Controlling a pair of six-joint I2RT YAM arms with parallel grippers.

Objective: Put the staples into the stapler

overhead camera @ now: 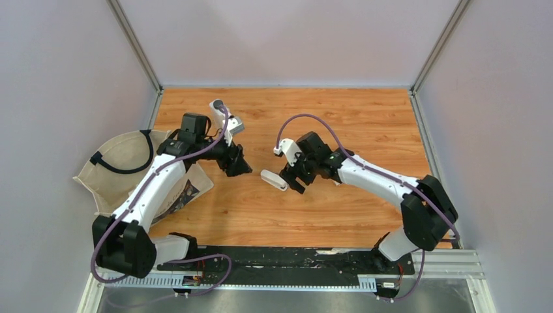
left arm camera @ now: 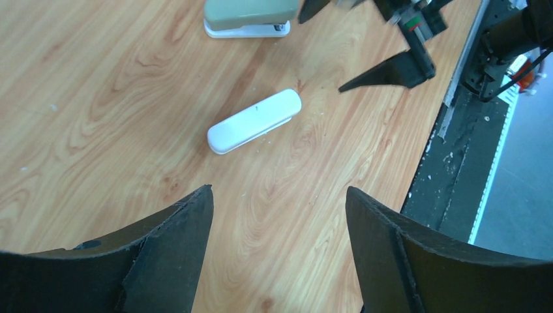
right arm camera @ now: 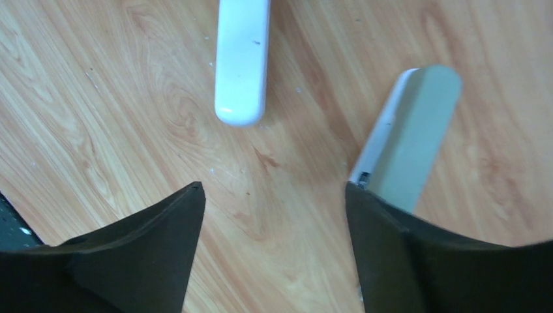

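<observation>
A small white stapler (overhead camera: 274,179) lies flat on the wooden table between my two grippers; it also shows in the left wrist view (left arm camera: 254,121) and the right wrist view (right arm camera: 242,59). A pale green stapler (right arm camera: 411,137) lies beside it, close to my right gripper's right finger, and shows at the top of the left wrist view (left arm camera: 248,16). My left gripper (overhead camera: 242,166) (left arm camera: 279,192) is open and empty, left of the white stapler. My right gripper (overhead camera: 293,182) (right arm camera: 274,189) is open and empty over bare wood. No staples box is in view.
A cream cloth bag (overhead camera: 124,163) with a dark handle lies at the table's left side under my left arm. The black rail (left arm camera: 456,163) runs along the near table edge. Grey walls close in the table on three sides.
</observation>
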